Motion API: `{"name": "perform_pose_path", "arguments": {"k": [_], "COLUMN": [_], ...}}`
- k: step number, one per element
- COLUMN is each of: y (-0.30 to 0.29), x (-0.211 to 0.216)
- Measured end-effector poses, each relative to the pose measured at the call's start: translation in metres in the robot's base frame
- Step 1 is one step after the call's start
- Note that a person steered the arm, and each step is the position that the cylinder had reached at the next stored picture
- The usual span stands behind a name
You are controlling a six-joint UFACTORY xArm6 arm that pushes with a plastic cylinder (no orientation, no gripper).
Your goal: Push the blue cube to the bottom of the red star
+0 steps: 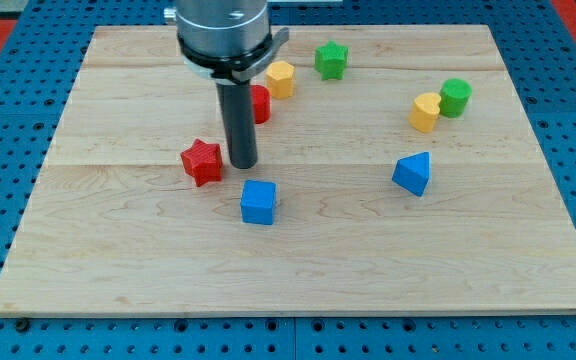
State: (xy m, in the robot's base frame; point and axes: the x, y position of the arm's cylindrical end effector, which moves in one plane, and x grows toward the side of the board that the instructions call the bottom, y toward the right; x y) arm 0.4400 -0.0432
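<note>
From where I stand, my tip [243, 164] rests on the pale wooden board [298, 270], just right of the red star block [202, 161]. The blue cube block [259, 202] sits just below and right of both, apart from them. There is no gripper, only a bare rod.

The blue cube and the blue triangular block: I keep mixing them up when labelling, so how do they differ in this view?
Shape: the blue cube has square faces; the blue triangular block narrows to a point at its top.
Place: the cube lies left of centre, just below and right of the red star; the triangular block sits alone toward the view's right.
My tip is close above the cube, far from the triangular block.
Both share the same blue.
</note>
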Motion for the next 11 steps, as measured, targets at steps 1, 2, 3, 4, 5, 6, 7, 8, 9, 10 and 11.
{"name": "perform_pose_path", "arguments": {"k": [1,2,3,4,5,6,7,8,9,10,11], "y": [0.012,0.038,0.059,0.073,0.054,0.019,0.031,0.026,-0.015,0.015,-0.039], "x": [-0.011,-0.062,-0.104,-0.109,-0.063,-0.011,0.037,0.054,0.074,0.052,0.027]}}
